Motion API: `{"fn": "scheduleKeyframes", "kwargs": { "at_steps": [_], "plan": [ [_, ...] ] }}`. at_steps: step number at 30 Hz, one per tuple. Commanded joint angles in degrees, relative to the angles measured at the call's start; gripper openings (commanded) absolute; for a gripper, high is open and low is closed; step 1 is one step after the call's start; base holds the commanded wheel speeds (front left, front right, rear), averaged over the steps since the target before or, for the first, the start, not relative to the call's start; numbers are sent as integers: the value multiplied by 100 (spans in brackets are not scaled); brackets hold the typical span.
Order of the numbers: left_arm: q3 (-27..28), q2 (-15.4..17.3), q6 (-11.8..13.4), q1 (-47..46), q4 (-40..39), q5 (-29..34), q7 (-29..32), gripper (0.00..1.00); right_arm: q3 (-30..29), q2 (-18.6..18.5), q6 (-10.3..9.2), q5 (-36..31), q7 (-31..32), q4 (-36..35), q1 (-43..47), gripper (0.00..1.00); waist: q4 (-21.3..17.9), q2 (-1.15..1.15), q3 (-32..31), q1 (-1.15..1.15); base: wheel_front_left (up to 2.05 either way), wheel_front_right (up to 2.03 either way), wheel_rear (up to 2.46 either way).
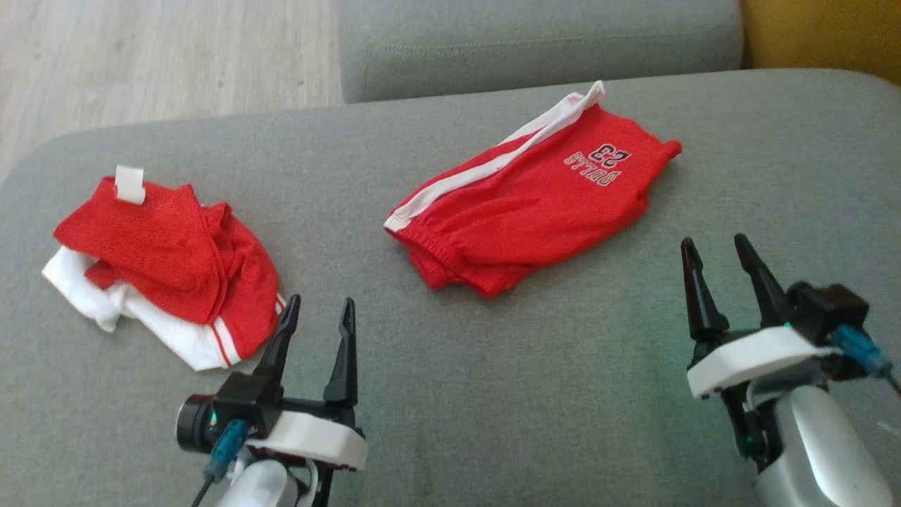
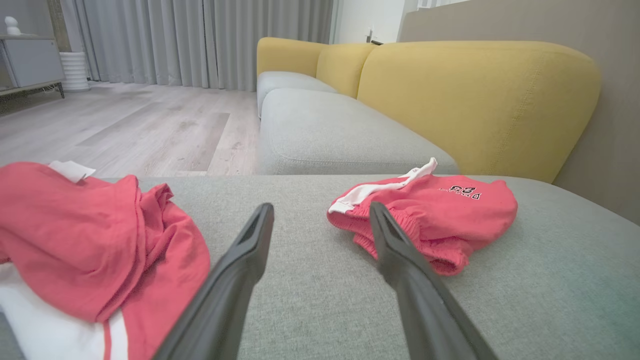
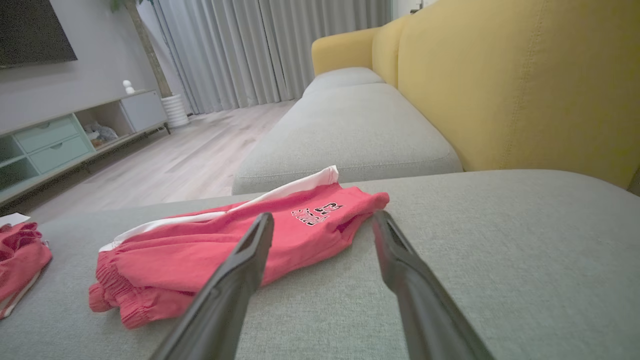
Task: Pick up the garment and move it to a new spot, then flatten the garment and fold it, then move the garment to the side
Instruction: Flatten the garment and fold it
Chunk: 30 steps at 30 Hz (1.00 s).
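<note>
With left pincer (image 1: 319,301) and right pincer (image 1: 713,241) wide open and empty, I judge the shorts (image 1: 535,204) ahead of them await pickup.

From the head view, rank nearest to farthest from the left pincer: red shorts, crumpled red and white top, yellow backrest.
1. Crumpled top, just left of the left pincer.
2. Red shorts, in the middle.
3. Yellow backrest, far right corner.

Left claw (image 2: 320,207) hides part of the shorts (image 2: 450,215) (waistband).
</note>
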Motion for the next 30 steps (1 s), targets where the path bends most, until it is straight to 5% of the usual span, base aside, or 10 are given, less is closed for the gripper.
{"fn": "scheduleKeyframes", "kwargs": {
  "at_steps": [1,10,23,30],
  "plan": [
    [265,2,-66,-288,-163,93,-30,100,68,-9,-5,-70,123,-291,-240,100,74,-1,127,0,0,0,0],
    [402,-207,-430,-718,-30,394,-30,100,-625,-10,-5,-228,1195,-201,-1470,100,463,-1,950,0,0,0,0],
    [525,-574,-879,-1296,191,695,-30,100,-2254,-421,-5,-1392,2371,2410,-3776,100,1180,-1,1893,0,0,0,0],
    [585,-684,-969,-1447,241,778,-30,100,-2242,-628,-5,-1771,2474,3244,-4163,100,1340,-1,2051,0,0,0,0]
  ]
}}
